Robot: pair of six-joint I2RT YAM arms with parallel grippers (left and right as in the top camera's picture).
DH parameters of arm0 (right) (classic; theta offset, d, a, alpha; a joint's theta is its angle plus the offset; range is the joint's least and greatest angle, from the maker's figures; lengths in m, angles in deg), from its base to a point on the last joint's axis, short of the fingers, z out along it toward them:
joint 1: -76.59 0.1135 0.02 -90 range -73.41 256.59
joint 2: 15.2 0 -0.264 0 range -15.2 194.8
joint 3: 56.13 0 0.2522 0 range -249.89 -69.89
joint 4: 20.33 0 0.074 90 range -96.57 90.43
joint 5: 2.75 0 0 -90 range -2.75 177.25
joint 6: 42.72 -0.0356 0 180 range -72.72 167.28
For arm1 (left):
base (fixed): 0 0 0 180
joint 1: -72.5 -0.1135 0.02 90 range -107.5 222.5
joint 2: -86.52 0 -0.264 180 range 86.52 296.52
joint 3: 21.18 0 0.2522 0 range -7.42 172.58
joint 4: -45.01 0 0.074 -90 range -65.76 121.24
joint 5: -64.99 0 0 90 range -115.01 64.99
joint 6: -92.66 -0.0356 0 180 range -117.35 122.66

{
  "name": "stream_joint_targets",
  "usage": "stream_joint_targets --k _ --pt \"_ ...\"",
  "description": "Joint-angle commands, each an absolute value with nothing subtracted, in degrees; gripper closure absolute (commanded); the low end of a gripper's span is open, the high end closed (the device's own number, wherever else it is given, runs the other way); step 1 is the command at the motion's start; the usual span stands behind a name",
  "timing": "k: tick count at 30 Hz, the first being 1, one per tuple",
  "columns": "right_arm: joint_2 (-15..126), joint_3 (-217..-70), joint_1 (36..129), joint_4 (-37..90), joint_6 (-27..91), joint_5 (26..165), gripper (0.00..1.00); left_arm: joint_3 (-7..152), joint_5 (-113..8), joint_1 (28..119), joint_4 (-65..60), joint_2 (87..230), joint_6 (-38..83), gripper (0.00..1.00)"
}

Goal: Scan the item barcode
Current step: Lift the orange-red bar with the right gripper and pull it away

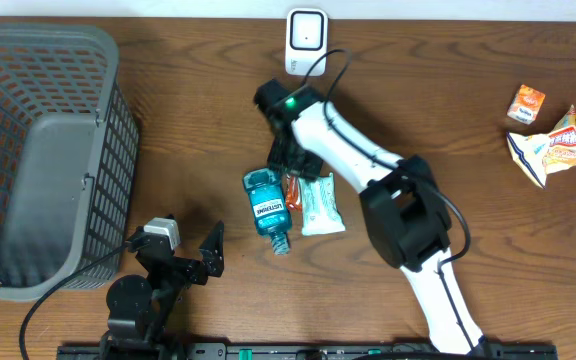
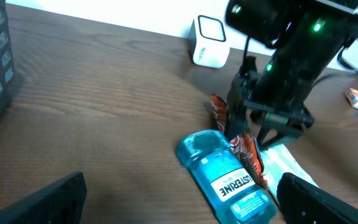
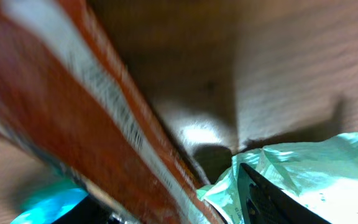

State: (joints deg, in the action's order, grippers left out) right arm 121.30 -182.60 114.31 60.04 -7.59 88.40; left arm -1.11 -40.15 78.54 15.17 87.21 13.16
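Orange packet is straddled by the right claw, jaws parted, near the scanner, presumably for barcode presentation; the left claw is held spread, idle.

Right arm on my feed is white shells with chunky black joint housings, plus a small green light glowing on the black block near the wrist. A thin black cable loops off it. The right gripper looks all black, matte I think, but the picture's a bit soft there. Left arm is black all over, with a pale grey camera block on top and a black lead trailing off.
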Motion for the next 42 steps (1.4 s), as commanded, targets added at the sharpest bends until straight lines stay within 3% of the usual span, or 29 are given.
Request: stream_joint_targets --k 1,8,12,32,42 --pt "122.1 -179.8 117.1 59.5 -8.0 82.4 0.50 -2.0 -40.9 78.4 13.9 86.9 13.3 0.02" --pt "122.1 -175.8 119.5 58.4 -7.9 75.5 0.76 -2.0 -40.9 78.4 13.9 86.9 13.3 0.02" --pt "122.1 -174.8 119.6 58.4 -5.3 74.7 0.99 -2.0 -40.9 78.4 13.9 86.9 13.3 0.02" --pt "115.3 -187.6 120.9 63.1 35.5 49.7 0.99 -2.0 -40.9 78.4 13.9 86.9 13.3 0.02" --pt "105.7 -187.6 124.7 64.7 42.1 48.4 0.99 -2.0 -40.9 78.4 13.9 86.9 13.3 0.02"
